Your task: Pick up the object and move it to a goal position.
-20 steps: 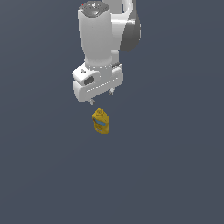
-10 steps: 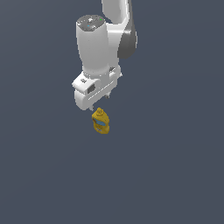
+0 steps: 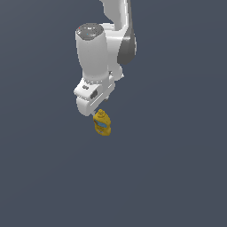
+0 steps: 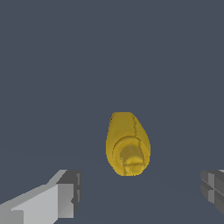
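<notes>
Approach stage, prob. Jaws of gripper (image 4: 140,188) spread wide, empty, wider than yellow squeeze bottle (image 3: 103,123) so as to straddle it. Bottle standing upright on plain grey floor (image 3: 177,177), mid-scene, nozzle cap up, just below hand. Blue label patch on side; no readable text, too small.

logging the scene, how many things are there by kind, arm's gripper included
yellow bottle: 1
gripper, jaws spread apart with nothing between them: 1
total: 2
</notes>
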`<state>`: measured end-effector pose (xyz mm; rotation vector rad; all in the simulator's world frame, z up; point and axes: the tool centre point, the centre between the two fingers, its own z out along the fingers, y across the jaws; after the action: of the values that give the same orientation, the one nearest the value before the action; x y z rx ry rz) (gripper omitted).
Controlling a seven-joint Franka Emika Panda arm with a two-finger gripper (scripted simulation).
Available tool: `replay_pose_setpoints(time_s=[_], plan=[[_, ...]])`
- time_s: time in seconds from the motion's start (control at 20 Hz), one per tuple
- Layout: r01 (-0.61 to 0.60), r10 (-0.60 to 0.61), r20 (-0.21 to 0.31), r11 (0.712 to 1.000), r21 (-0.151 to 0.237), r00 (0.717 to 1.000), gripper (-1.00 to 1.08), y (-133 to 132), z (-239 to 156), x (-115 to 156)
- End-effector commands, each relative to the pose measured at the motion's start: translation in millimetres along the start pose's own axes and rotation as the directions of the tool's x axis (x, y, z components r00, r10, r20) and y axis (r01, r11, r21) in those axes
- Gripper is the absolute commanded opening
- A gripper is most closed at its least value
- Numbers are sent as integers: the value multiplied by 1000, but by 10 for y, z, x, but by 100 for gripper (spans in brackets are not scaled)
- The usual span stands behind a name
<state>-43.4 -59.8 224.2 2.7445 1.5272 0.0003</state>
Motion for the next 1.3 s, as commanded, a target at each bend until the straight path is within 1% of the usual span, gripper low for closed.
replay_pose_setpoints(time_s=[0.0, 0.45, 0.95, 1.2, 1.25], plan=[[22, -22, 0, 1000, 0, 1000, 100, 6, 22, -6], [32, -32, 0, 999, 1, 999, 100, 8, 64, -12], [36, -36, 0, 999, 1, 999, 100, -3, 464, -16], [37, -37, 0, 999, 1, 999, 100, 7, 538, -11], [37, -37, 0, 999, 1, 999, -100, 7, 538, -11]])
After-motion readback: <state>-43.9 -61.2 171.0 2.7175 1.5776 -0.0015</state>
